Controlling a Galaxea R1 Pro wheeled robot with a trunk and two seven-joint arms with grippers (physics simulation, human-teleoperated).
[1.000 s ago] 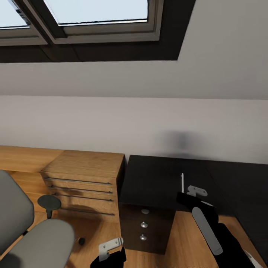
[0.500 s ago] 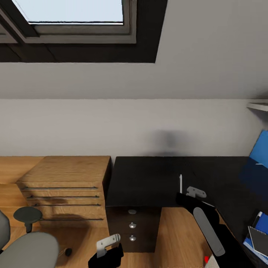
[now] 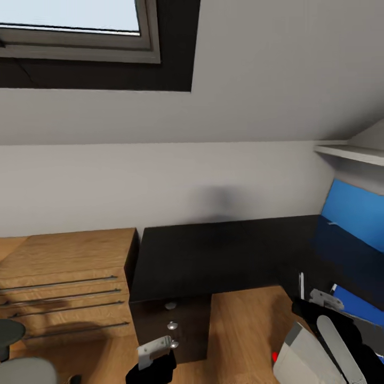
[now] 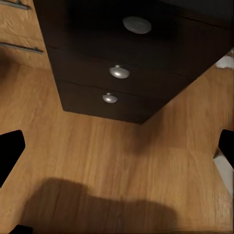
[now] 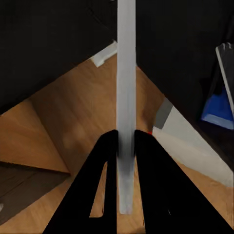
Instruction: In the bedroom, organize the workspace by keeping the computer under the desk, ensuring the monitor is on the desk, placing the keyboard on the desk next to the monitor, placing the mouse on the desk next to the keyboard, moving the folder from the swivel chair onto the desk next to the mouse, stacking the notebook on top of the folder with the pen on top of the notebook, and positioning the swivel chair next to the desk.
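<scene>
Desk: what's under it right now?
Under the desk stands its black drawer unit with round silver knobs, on bare wood floor. A pale grey box sits below the right wing; the space behind it is hidden by the right arm.

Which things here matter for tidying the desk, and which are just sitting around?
Part of the job:
- pen, held in the right end effector
- desk
- monitor, at the desk's right
- swivel chair

Just there:
- light-wood chest
- window
- wall shelf
</scene>
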